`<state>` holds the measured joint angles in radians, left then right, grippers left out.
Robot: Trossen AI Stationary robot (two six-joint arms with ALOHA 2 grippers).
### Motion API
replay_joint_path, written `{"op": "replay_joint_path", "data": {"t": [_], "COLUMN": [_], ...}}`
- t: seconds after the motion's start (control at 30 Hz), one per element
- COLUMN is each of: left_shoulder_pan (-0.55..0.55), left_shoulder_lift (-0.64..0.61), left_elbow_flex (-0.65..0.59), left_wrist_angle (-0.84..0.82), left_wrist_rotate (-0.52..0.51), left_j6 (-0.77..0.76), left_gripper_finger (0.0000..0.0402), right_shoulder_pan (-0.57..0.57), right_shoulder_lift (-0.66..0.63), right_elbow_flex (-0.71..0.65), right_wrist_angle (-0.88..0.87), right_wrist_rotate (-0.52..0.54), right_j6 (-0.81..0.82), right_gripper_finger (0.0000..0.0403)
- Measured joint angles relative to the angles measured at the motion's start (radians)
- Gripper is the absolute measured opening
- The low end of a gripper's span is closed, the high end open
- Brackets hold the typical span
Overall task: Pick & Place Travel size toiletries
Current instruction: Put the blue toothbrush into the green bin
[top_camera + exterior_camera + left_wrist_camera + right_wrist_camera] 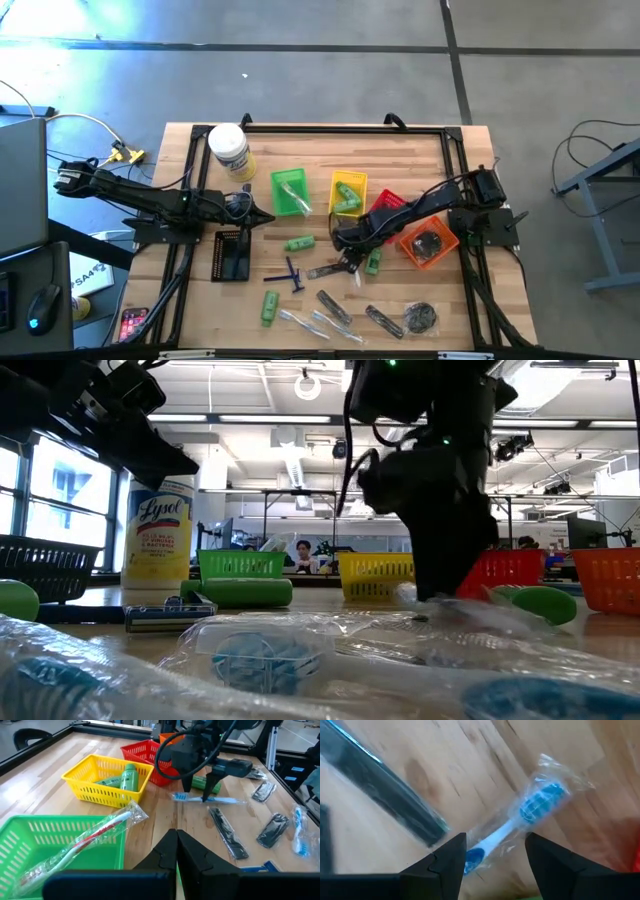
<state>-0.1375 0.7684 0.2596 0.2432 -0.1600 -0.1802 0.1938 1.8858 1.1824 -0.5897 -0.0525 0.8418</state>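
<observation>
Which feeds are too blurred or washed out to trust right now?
Right wrist view: motion-smeared, yet the wrapped toothbrush reads between the open right claw. Low view: near packets fill the foreground out of focus, and the windows at left are bright. Left wrist view: sharp; shut left claw blocks the bottom. High view: even light, items small.

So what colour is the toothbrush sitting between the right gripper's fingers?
Blue and white, inside a clear wrapper; the toothbrush shows best in the right wrist view.

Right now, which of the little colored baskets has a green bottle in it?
The yellow basket. A green bottle lies in it, while the green basket holds a wrapped toothbrush and the red basket shows no bottle.
</observation>
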Motion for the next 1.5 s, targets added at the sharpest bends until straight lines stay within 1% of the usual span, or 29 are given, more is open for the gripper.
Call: {"op": "replay_joint_path", "data": {"t": [0.1,0.27,0.47,0.73,0.8,0.87,1.0,1.1,1.17,1.37,1.47,1.5], "left_shoulder_pan": [0.0,0.0,0.0,0.0,0.0,0.0,0.0,0.0,0.0,0.0,0.0,0.0], "left_shoulder_lift": [0.0,0.0,0.0,0.0,0.0,0.0,0.0,0.0,0.0,0.0,0.0,0.0], "left_elbow_flex": [0.0,0.0,0.0,0.0,0.0,0.0,0.0,0.0,0.0,0.0,0.001,0.003], "left_wrist_angle": [0.0,0.0,0.0,0.0,0.0,0.0,0.0,0.0,0.0,0.001,0.0,0.0], "left_wrist_rotate": [0.0,0.0,0.0,0.0,-0.003,-0.004,-0.005,-0.007,-0.007,-0.007,0.001,0.024], "left_j6": [0.0,0.0,0.0,0.0,0.0,0.0,0.0,0.0,0.0,0.0,0.007,0.028], "left_gripper_finger": [0.0001,0.0001,0.0001,0.0001,0.0001,0.0001,0.0001,0.0001,0.0001,0.0001,0.0001,0.0001], "right_shoulder_pan": [0.008,0.03,0.071,0.108,0.111,0.114,0.115,0.115,0.117,0.114,0.099,0.089], "right_shoulder_lift": [0.0,0.0,0.032,0.063,0.064,0.058,0.055,0.047,0.029,-0.071,-0.127,-0.148], "right_elbow_flex": [0.02,0.022,0.023,0.028,0.027,0.025,0.023,0.021,0.02,0.021,0.022,0.022], "right_wrist_angle": [-0.014,0.006,0.042,0.036,0.034,0.033,0.029,0.048,0.062,0.143,0.222,0.238], "right_wrist_rotate": [0.019,0.016,0.02,0.073,0.085,0.099,0.109,0.091,0.064,0.072,0.073,0.073], "right_j6": [0.014,0.053,0.047,0.021,0.021,0.01,-0.041,-0.07,-0.085,-0.111,-0.173,-0.194], "right_gripper_finger": [0.0197,0.0197,0.0197,0.0194,0.0181,0.0156,0.0079,0.0021,0.0015,0.003,0.0021,0.0017]}}
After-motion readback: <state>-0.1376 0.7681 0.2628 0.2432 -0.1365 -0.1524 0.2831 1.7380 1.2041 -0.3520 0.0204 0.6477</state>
